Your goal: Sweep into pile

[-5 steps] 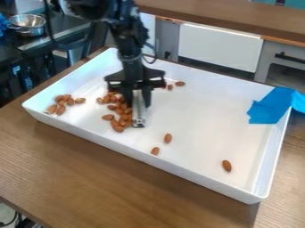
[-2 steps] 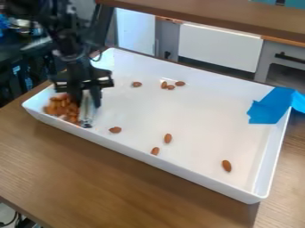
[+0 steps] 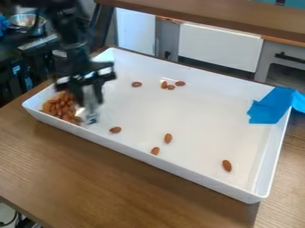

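Gripping a silvery tool (image 3: 91,116) with the gripper (image 3: 90,100), beside the almond pile (image 3: 60,107) in the tray (image 3: 196,176). Near one loose almond (image 3: 115,129).

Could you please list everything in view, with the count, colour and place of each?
rectangular white plastic tray: one, white, on the table
wood-grain table: one, brown, under the tray
heaped almonds: too crowded to count, brown, tray's left end
loose almonds: eight, brown, scattered over the tray floor
blue tape-like sheet: one, blue, over the tray's right corner
round metal bowl: one, silver, upper left
wooden counter: one, brown, behind
flat panels: two, white, below the counter
flat narrow tool: one, silvery, in the gripper
two-finger gripper: one, black, above tray's left end
robot arm: one, black, upper left
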`<act>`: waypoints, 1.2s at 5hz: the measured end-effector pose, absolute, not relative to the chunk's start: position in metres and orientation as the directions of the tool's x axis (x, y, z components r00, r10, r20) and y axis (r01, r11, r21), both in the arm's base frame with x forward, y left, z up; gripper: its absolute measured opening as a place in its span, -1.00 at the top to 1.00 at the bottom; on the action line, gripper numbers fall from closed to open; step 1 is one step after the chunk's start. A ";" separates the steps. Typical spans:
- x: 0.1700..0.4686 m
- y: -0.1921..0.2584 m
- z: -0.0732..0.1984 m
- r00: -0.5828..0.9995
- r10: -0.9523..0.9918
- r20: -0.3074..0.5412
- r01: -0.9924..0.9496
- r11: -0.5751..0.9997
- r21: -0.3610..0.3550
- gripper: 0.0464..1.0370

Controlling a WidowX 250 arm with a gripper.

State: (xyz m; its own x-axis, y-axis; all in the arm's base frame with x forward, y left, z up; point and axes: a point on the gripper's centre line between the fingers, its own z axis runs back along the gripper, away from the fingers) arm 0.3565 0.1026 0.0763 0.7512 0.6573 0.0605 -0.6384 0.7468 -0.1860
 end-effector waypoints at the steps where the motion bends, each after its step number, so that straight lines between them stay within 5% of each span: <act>1: 0.379 0.043 0.093 0.801 0.595 0.066 -0.575 0.795 -0.194 0.31; 3: 0.400 -0.062 0.124 0.861 0.481 0.166 -0.458 0.875 -0.156 0.31; 5: 0.406 -0.141 0.111 0.896 0.377 0.236 -0.365 0.926 -0.092 0.31; 6: 0.413 -0.147 0.102 0.896 0.367 0.250 -0.362 0.930 -0.065 0.31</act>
State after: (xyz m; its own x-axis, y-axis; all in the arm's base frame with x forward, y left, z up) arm 0.4133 -0.1473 0.1018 0.8961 0.3665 0.2503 -0.3621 0.9299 -0.0654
